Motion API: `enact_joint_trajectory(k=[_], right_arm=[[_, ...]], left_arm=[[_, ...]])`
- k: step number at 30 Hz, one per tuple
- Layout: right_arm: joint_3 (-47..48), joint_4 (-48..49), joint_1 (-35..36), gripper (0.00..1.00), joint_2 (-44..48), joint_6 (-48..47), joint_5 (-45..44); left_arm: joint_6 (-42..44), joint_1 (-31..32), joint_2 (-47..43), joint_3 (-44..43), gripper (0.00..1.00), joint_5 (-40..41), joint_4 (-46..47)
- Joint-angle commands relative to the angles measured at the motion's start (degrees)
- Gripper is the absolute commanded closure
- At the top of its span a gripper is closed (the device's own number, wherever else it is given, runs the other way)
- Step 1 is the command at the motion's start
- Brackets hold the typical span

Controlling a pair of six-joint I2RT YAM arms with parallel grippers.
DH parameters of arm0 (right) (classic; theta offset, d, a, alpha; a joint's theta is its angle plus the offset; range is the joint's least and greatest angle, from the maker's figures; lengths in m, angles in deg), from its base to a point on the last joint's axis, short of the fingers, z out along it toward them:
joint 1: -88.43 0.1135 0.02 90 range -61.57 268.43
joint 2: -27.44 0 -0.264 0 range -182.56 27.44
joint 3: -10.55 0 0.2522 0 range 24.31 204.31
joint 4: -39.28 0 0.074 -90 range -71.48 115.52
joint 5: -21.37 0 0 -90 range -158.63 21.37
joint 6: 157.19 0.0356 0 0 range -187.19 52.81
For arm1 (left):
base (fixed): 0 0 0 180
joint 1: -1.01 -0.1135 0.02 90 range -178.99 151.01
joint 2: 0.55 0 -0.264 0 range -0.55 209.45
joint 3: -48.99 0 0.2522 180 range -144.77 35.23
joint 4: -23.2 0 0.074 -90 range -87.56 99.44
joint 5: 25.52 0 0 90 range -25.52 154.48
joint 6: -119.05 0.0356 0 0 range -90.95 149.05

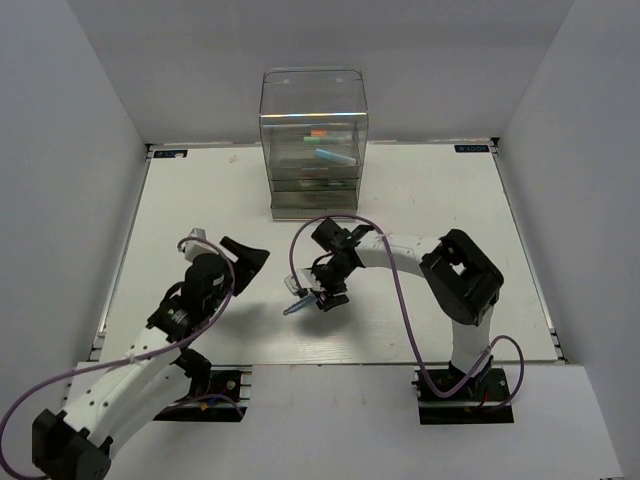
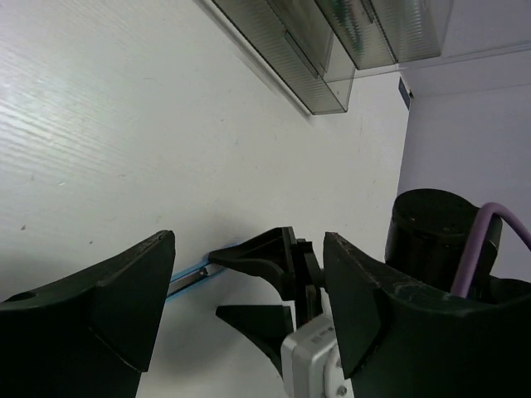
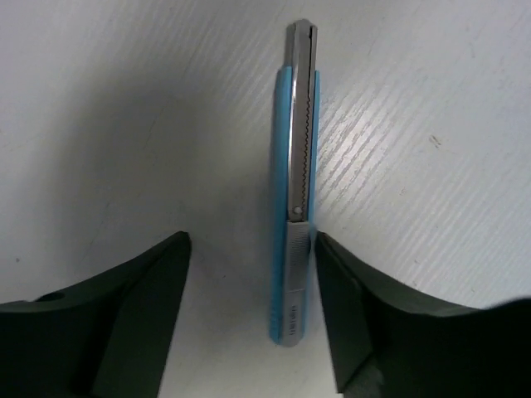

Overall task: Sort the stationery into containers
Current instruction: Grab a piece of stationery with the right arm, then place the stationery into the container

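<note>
A thin silvery-blue pen-like item (image 3: pixel 294 207) lies flat on the white table (image 1: pixel 200 200); it also shows in the top view (image 1: pixel 298 306) and the left wrist view (image 2: pixel 187 280). My right gripper (image 3: pixel 249 249) is open and low over it, one finger on each side; the right finger is against its side and the left stands apart. In the top view the right gripper (image 1: pixel 320 297) is at the table's middle front. The clear drawer unit (image 1: pixel 313 145) stands at the back, with an orange marker (image 1: pixel 320 132) and a light-blue marker (image 1: pixel 336 156) inside. My left gripper (image 1: pixel 238 256) is open and empty.
The right arm's purple cable (image 1: pixel 400 290) loops over the table. The drawer unit's lower corner shows in the left wrist view (image 2: pixel 328 79). The right gripper's fingers (image 2: pixel 265 282) sit just ahead of my left gripper (image 2: pixel 249 307). Grey walls enclose the table.
</note>
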Motion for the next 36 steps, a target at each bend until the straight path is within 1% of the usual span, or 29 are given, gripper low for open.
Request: enact_joint_trajectory(k=[1,3,4,6,7,9,10,12,13,18,21,22,25,29,33,36], right_arm=[[2.7,0.6,1.0,0.35,-1.8,2.5,-3.2],[3.2,0.7,1.5,0.39,-2.6,3.0,-4.8],[3.2,0.6,1.6,0.46,-2.8,3.5,-5.6],[3.2,0.5,1.8,0.57,-3.2,3.8,-6.7],[2.8,0.9,1.6,0.65,-3.3,4.5,-7.2],[1.8,1.0,1.7,0.76,-3.1,5.1,-8.1],[1.4,1.4,1.8,0.87,-2.7,5.6,-9.5],[-0.8,3.5,1.6,0.98,-1.6,6.6,-12.1],[-1.5,4.3,1.6,1.0,-0.7,6.8,-12.7],[-3.3,9.7,0.0,1.0,3.6,11.8,-18.2],[-1.1,13.7,-2.3,1.0,6.0,16.4,-21.9],[1.5,14.6,-2.8,1.0,6.5,17.4,-22.7],[6.6,16.4,-5.8,1.0,5.8,19.1,-26.4],[12.9,17.8,-7.8,1.0,3.7,19.3,-29.5],[17.4,18.9,-9.4,1.0,1.3,17.3,-31.6],[21.3,19.3,-10.1,1.0,-2.5,15.5,-33.2]], left_arm=[[-1.7,0.3,-5.1,2.4,0.18,2.6,-10.0],[-2.5,0.3,-6.7,3.1,0.18,2.6,-11.3],[-3.1,0.3,-6.7,3.1,0.18,2.6,-11.3],[-3.1,0.3,-7.4,3.1,0.18,2.6,-11.8],[-3.1,0.3,-7.4,3.1,0.17,2.1,-11.8],[-3.1,0.3,-6.9,3.1,0.17,2.1,-11.8],[-3.1,0.3,-6.9,2.6,0.17,2.1,-11.8],[-3.1,0.3,-6.2,2.6,0.17,1.4,-11.8],[-3.1,0.3,-6.2,2.6,0.17,1.4,-11.3],[-3.1,0.3,-5.6,2.6,0.17,0.9,-11.3],[-3.1,0.3,-6.8,3.1,0.17,0.9,-11.8],[-3.1,0.3,-6.8,3.1,0.17,0.9,-11.8],[-3.1,0.3,-7.8,3.7,0.17,0.9,-11.8],[-3.1,0.3,-8.9,4.3,0.17,0.4,-12.3],[-3.1,0.3,-9.4,4.3,0.17,0.4,-12.9],[-3.1,0.3,-9.4,4.3,0.17,0.4,-12.9]])
